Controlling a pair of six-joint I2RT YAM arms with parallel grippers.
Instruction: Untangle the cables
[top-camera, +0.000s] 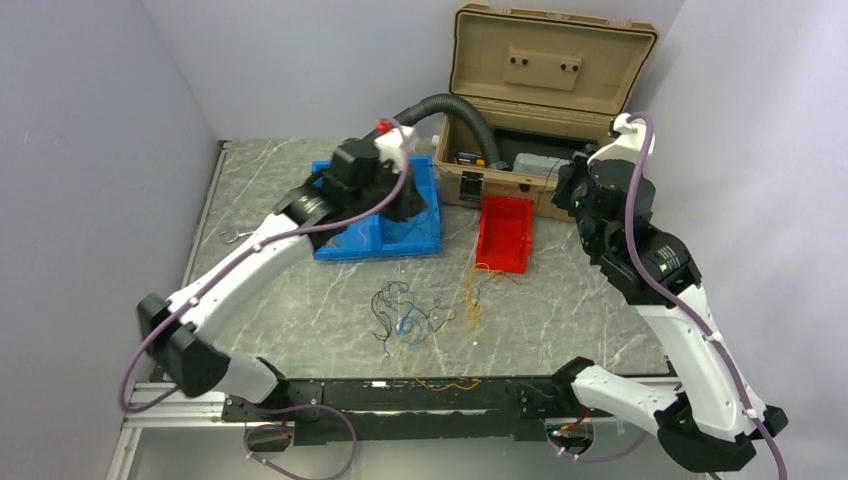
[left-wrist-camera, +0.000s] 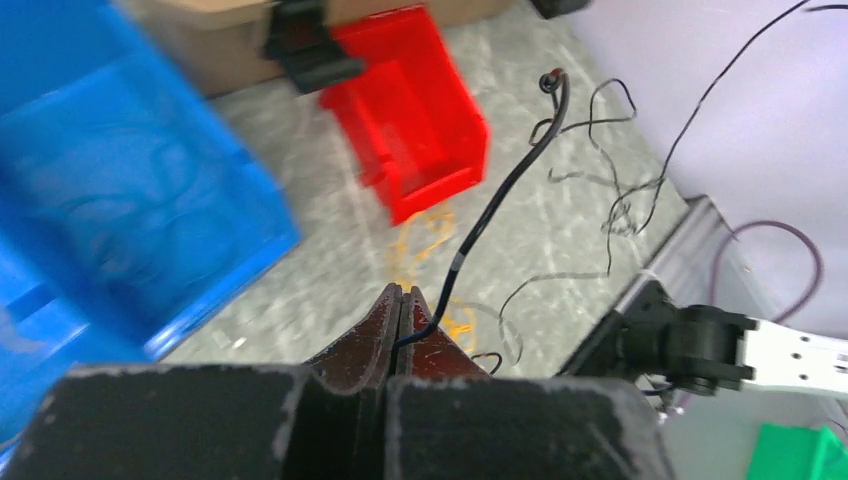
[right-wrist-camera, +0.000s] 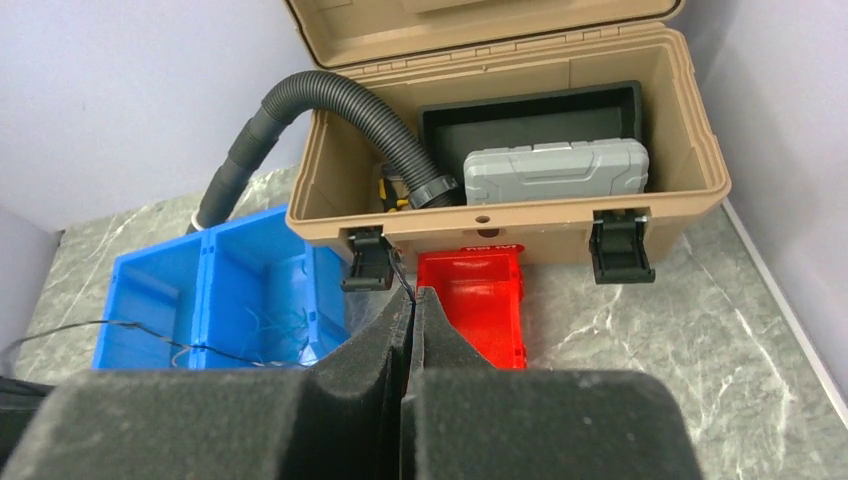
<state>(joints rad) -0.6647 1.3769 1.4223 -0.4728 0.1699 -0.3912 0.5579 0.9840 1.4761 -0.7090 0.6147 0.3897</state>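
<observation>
A: Which step is this?

B: Drawing one strand out, I judge. The left gripper (left-wrist-camera: 400, 300), over the blue bin (top-camera: 340, 248), is clamped on a black cable (left-wrist-camera: 500, 195). The right gripper (right-wrist-camera: 412, 300) is pressed shut. A thin wire (right-wrist-camera: 190, 346) runs towards its tips, but I cannot tell whether it is held.

A: Next?

B: Probably parting the arms gently. The cables (top-camera: 410, 315) lie on the table (top-camera: 600, 320) at seven o'clock of the red bin (top-camera: 505, 232), a loose knot of yellow, blue and dark threads.

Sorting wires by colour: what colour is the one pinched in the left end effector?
The wire is black; the left wrist view shows it best.
</observation>
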